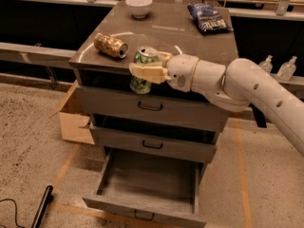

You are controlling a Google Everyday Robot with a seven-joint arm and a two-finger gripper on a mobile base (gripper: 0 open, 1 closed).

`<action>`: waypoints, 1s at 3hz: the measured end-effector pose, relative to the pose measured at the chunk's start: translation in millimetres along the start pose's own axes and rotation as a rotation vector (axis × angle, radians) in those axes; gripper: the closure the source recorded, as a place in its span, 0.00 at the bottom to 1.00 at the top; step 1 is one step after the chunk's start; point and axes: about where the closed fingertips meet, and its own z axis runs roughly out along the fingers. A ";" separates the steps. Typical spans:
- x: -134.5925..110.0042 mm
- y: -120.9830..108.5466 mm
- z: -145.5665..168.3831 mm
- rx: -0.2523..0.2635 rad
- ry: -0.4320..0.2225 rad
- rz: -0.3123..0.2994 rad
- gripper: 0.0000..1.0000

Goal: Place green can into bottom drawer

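Note:
My gripper [146,69] is shut on the green can [142,68], which is upright with its silver top showing. It holds the can in the air at the front edge of the cabinet top, in front of the top drawer and well above the floor. The bottom drawer [147,207] is pulled out below, its shallow grey box open with nothing inside. The can is above the drawer's back left part.
A gold-tan can [110,45] lies on its side on the cabinet top [180,30], with a white bowl [138,6] and a blue chip bag [207,17] farther back. A cardboard box [75,118] stands left of the cabinet. Two clear bottles [279,68] stand at right.

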 end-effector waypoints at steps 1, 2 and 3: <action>52.3 15.9 11.2 -0.024 0.076 -0.095 1.00; 52.2 16.0 11.3 -0.024 0.076 -0.095 1.00; 76.7 25.9 14.8 -0.008 0.096 -0.066 1.00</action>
